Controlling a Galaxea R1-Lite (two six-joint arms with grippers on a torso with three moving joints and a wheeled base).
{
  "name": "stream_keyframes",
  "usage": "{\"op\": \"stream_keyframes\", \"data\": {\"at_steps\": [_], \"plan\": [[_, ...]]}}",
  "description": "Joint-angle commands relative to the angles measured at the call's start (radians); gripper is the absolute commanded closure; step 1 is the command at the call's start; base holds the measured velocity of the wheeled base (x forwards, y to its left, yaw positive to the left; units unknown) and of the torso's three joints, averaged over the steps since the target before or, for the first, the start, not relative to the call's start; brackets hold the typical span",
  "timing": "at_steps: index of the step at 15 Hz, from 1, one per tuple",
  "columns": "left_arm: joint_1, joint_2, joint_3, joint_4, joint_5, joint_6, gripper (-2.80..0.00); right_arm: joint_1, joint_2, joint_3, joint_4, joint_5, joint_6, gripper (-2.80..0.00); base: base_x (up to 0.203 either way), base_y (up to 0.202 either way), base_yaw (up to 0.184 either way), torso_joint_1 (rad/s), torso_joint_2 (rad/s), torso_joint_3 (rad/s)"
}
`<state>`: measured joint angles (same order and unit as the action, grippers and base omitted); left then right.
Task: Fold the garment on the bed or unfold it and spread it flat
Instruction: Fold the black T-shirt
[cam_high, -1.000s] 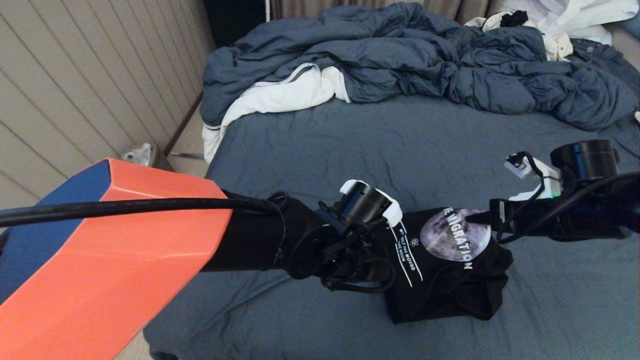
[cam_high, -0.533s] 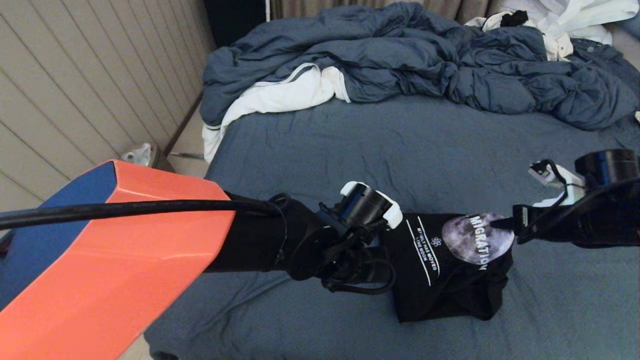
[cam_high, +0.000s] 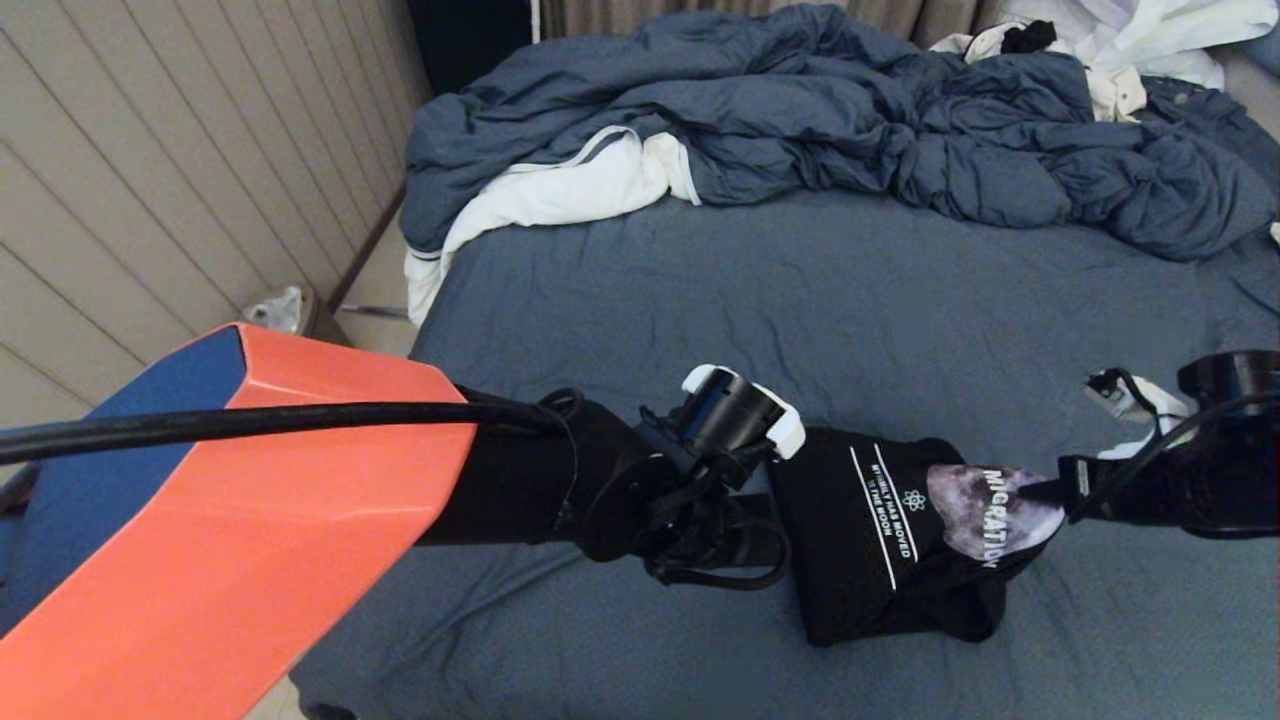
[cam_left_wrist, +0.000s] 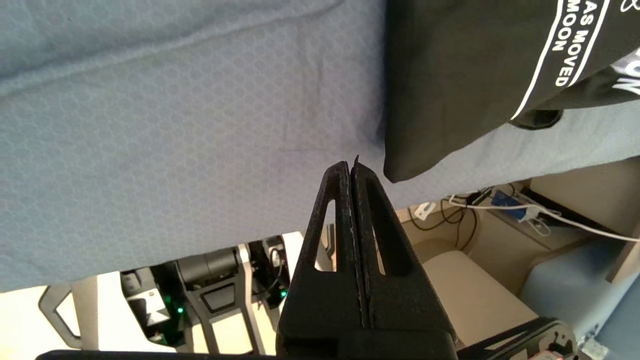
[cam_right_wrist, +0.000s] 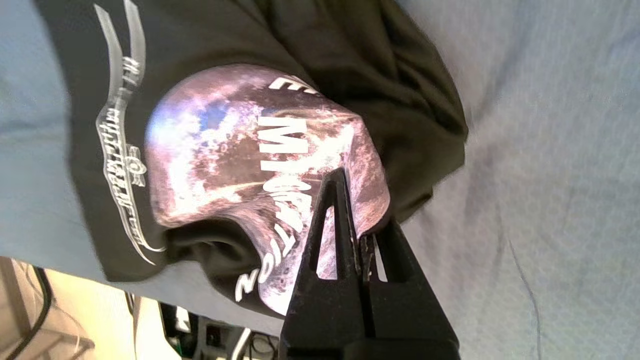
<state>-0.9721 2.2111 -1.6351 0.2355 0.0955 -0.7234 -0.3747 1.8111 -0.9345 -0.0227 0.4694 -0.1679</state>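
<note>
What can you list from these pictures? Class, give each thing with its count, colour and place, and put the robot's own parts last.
T-shirt: one, black with a grey moon print, bunched on the near part of the bed.
Bed: one, slate-blue sheet, fills the middle.
Duvet: one, blue-grey, heaped at the far end.
White cloth: one, white, far left under the duvet.
Left gripper: one, black, shut and empty beside the shirt.
Right gripper: one, black, shut on the shirt's printed fold.

A beige panelled wall ran well off beyond the claws, with pale floor below it and curtains far ahead.
</note>
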Motion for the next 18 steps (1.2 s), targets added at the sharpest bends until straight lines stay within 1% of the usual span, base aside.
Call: {"op": "stream_keyframes", "data": {"at_steps": [1, 4, 7, 10, 12, 13, 14, 16, 18], "plan": [[0.0, 0.002, 0.002, 0.002, 0.001, -0.002, 0.0, -0.001, 0.033, 0.014, -0.003, 0.002, -0.007, -2.8, 0.0, 0.0, 0.0, 0.0, 0.0, 0.0], [0.0, -0.002, 0.009, 0.004, 0.001, 0.001, 0.0, -0.001, 0.04, 0.01, -0.003, 0.003, -0.027, -2.8, 0.0, 0.0, 0.0, 0.0, 0.0, 0.0], [0.009, -0.021, 0.014, 0.005, 0.001, 0.001, 0.0, -0.011, 0.022, -0.007, -0.001, 0.027, -0.021, -2.8, 0.0, 0.0, 0.0, 0.0, 0.0, 0.0], [0.017, -0.058, 0.014, 0.008, 0.002, 0.003, 0.0, -0.027, -0.052, -0.011, 0.003, 0.068, -0.014, -2.8, 0.0, 0.0, 0.0, 0.0, 0.0, 0.0], [0.018, -0.08, 0.005, 0.021, 0.001, 0.005, 0.0, -0.025, -0.126, -0.014, 0.007, 0.094, 0.021, -2.8, 0.0, 0.0, 0.0, 0.0, 0.0, 0.0], [0.018, -0.081, -0.003, 0.029, 0.001, 0.006, 0.0, -0.021, -0.158, -0.014, 0.011, 0.101, 0.044, 0.0, 0.0, 0.0, 0.0, 0.0, 0.0, 0.0], [0.018, -0.078, -0.017, 0.033, 0.001, 0.004, 0.0, -0.012, -0.179, -0.014, 0.019, 0.104, 0.065, 0.0, 0.0, 0.0, 0.0, 0.0, 0.0, 0.0], [0.018, -0.07, -0.046, 0.065, -0.001, -0.004, 0.0, 0.033, -0.182, -0.013, 0.025, 0.104, 0.072, 0.0, 0.0, 0.0, 0.0, 0.0, 0.0, 0.0], [0.018, -0.089, -0.035, 0.083, -0.002, -0.014, 0.0, 0.084, -0.182, -0.02, 0.053, 0.104, 0.073, 0.0, 0.0, 0.0, 0.0, 0.0, 0.0, 0.0]]}}
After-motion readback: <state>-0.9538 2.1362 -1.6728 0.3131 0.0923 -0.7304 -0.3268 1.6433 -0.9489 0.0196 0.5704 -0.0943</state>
